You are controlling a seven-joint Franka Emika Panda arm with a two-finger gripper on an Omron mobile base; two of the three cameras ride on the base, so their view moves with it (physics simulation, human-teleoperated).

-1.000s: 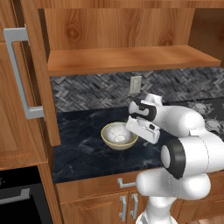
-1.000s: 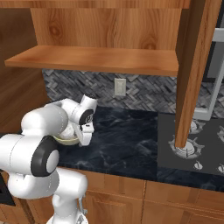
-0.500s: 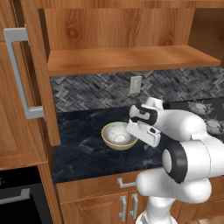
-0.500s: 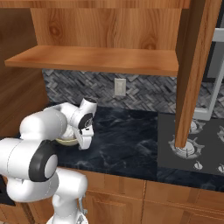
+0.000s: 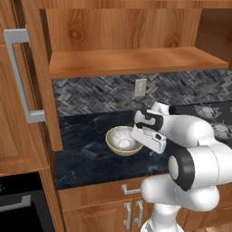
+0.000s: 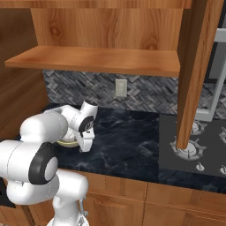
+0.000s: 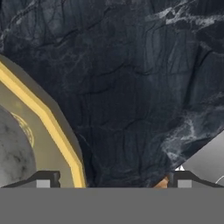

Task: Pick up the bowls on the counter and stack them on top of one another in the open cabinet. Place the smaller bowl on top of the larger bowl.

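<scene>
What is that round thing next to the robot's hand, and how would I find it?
Look below the open wooden cabinet to the dark marbled counter. Just left of the robot's white hand sits a wide yellowish-tan bowl. It has a small whitish bowl nested inside it.

Larger bowl (image 5: 118, 144): wide, round, yellowish-tan, pale speckled interior; was set upright on the counter (image 5: 86, 154), a dark black marble-look slab with faint pale veins. Smaller bowl (image 5: 125, 144): whitish-grey, was seen nested inside the larger bowl. In the hand view, the larger bowl's yellow rim (image 7: 52, 127) was shown at left. Open cabinet (image 5: 136, 61): warm brown wood grain, flat shelf, mounted above the counter.
</scene>
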